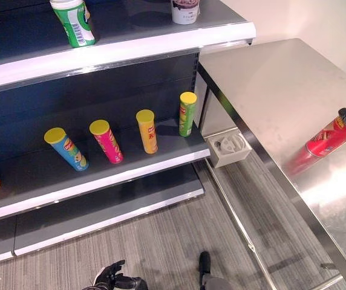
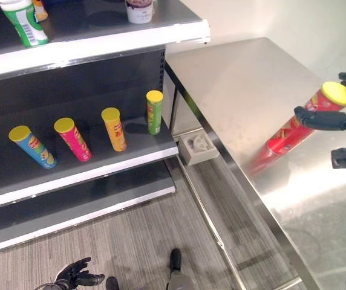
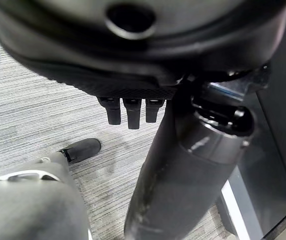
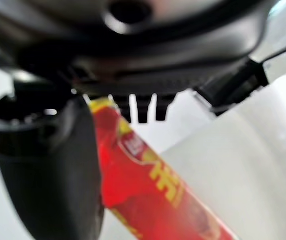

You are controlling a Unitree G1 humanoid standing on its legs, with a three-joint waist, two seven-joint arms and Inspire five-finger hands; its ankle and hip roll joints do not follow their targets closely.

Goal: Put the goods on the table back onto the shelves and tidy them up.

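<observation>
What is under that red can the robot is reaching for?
The red can stands upright between the right hand's open fingers, with the steel table beneath it and its blurred reflection there.

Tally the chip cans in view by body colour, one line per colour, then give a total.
Blue can: 1
Pink can: 1
Orange cans: 2
Green can: 1
Red can, between the right hand's fingers: 1
Total: 6

Steel table (image 2: 239,90): red can (image 2: 294,130), upright | Middle shelf (image 1: 100,175): blue (image 1: 68,149), pink (image 1: 107,141), orange (image 1: 147,131), green (image 1: 187,113) cans.
</observation>
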